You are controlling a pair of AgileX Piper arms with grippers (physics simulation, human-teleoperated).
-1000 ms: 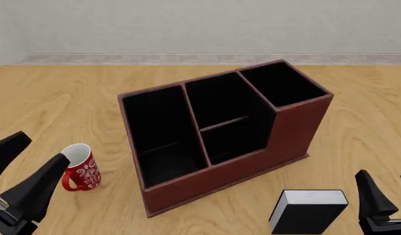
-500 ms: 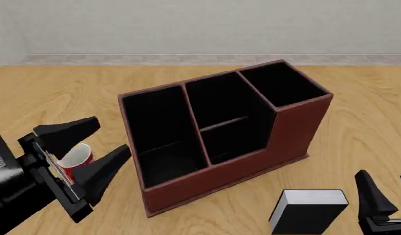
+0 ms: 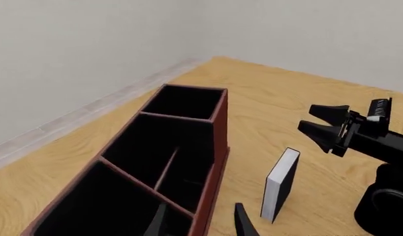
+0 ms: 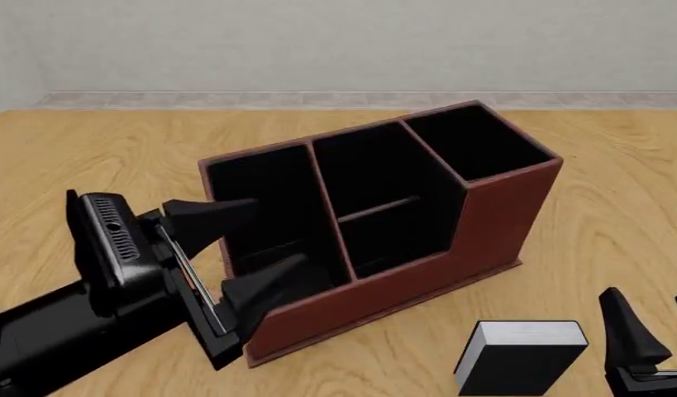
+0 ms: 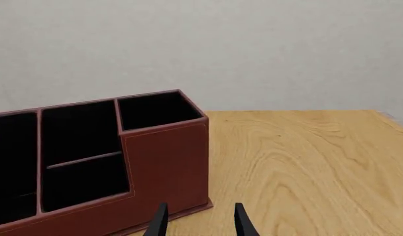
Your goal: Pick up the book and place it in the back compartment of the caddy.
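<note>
My left gripper (image 4: 250, 248) is wide open, holding nothing, hanging over the near-left end of the caddy (image 4: 426, 273). My right gripper (image 4: 652, 327) sits low at the table edge, fingers apart, also empty.

The book (image 4: 522, 357) stands upright on the table just in front of the caddy's stepped wall, between the two grippers, untouched. The back compartment (image 4: 371, 169) is clear, behind the low divider.

Risks as I judge them:
- Left fingers are very near the caddy's rim; swinging toward the book could clip it and shove the box.
- The upright book looks tippy; an off-centre contact could topple it.

The left wrist view shows the book's white page edges (image 3: 275, 183) and the right gripper beyond it. The right wrist view misses the book entirely.
</note>
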